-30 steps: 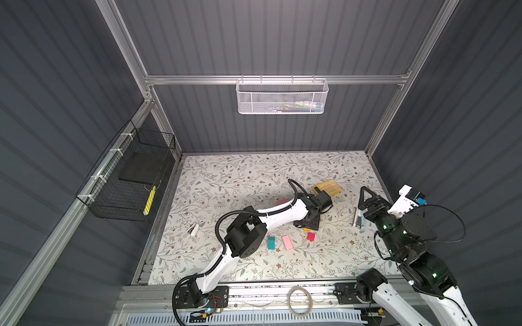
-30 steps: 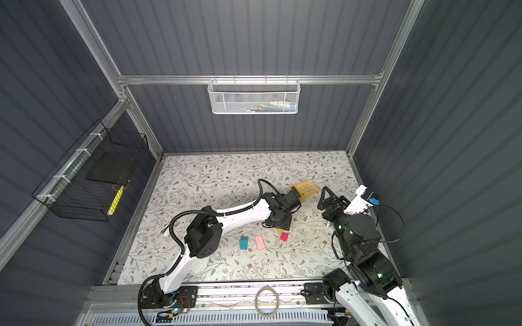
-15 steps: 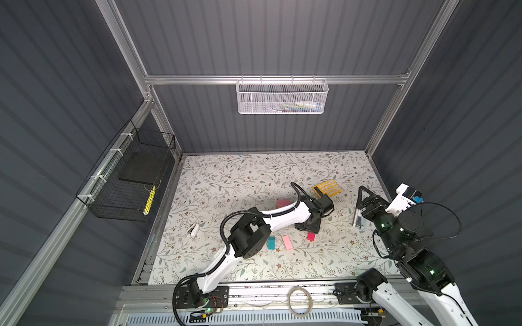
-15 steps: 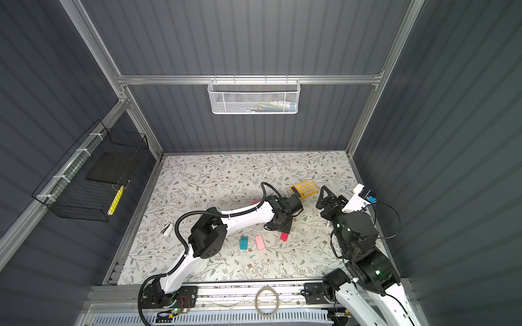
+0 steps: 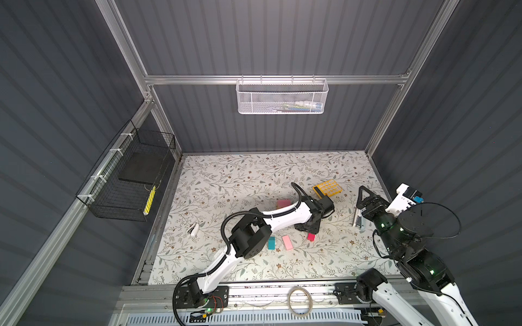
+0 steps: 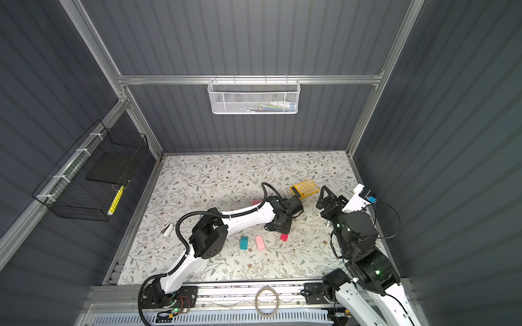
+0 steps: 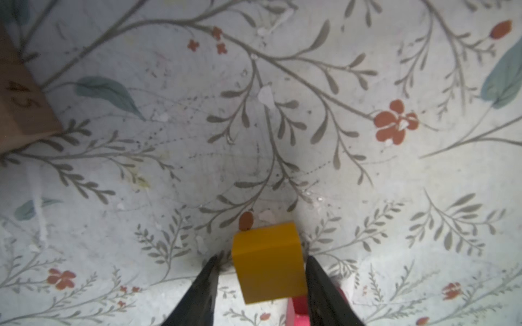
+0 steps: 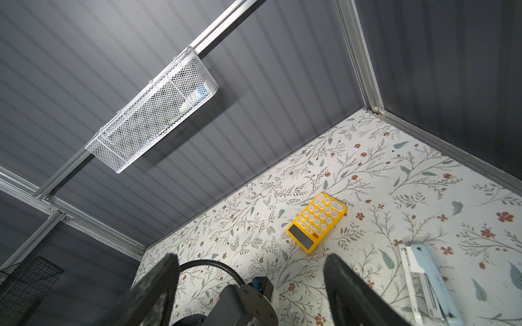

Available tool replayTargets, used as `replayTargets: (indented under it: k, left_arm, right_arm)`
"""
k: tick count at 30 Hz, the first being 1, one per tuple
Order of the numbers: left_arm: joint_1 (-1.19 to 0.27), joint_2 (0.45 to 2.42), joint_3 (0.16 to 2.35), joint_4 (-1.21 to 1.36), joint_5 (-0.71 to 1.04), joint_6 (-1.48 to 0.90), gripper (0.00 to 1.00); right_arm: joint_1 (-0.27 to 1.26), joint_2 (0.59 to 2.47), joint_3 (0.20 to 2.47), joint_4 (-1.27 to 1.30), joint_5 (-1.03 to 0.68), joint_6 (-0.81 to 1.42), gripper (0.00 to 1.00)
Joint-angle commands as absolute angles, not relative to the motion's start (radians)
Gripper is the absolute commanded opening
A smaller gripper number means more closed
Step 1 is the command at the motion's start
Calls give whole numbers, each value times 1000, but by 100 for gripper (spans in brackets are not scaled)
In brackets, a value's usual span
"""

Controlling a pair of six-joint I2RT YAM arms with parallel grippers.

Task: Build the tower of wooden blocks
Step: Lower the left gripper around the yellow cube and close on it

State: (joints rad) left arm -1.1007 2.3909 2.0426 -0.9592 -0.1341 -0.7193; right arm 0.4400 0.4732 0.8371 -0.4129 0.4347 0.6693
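The left wrist view is showing the left gripper (image 7: 261, 262) low over the floral table (image 5: 240, 175) with its two dark fingers (image 7: 207, 285) standing apart on either side of the orange cube (image 7: 268, 262). One finger is lying against the cube's edge, while a sliver of table is showing between the other finger and the cube, so the jaws are flanking the cube rather than pinching it. The frame edge is cutting off the finger bases. The magenta-red cube (image 7: 299, 310) is sitting just behind the orange cube, mostly hidden by it and by a finger, and contact between the two cannot be determined. A tan block (image 7: 19, 96) is entering at the frame edge, cut off, with blurred pencil marks on its face. In both top views the gripper body is covering the orange cube, and only the magenta-red cube (image 5: 311, 237) is showing beside it. The teal block (image 5: 271, 243) and a pink slab (image 5: 287, 242) are lying singly, close together, nearer the front. A second pink slab (image 5: 283, 203) is lying partly hidden behind the left arm (image 5: 282, 218). The right gripper (image 8: 252, 258) is hanging above the table with its jaws spread wide and empty. The yellow calculator (image 8: 316, 223) is lying in front of it. A pale blue and white object (image 8: 426, 282) is being cut off by the frame, and its kind cannot be made out. The white round device (image 5: 193, 229) is lying well apart, toward the left edge.
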Motion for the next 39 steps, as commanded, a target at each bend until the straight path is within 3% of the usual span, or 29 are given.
replayTargets:
  k: [1,25,30,39]
  left_arm:
    - [-1110,2420,2080,-1002,-169,-730,49]
    - [-1123,2406,2115,-1002,-199,-731,46]
    - [-1123,2416,2118,-1006,-194,-730,38]
    - [-1123,2428,2127,-1008,-194,-731,42]
  right_arm:
    - [437,471,826,-405,454,654,82]
    - [438,470,822,-407,454,655,82]
    - [438,471,822,-407,457,655,82]
    - [437,470,822,-409,457,655,82]
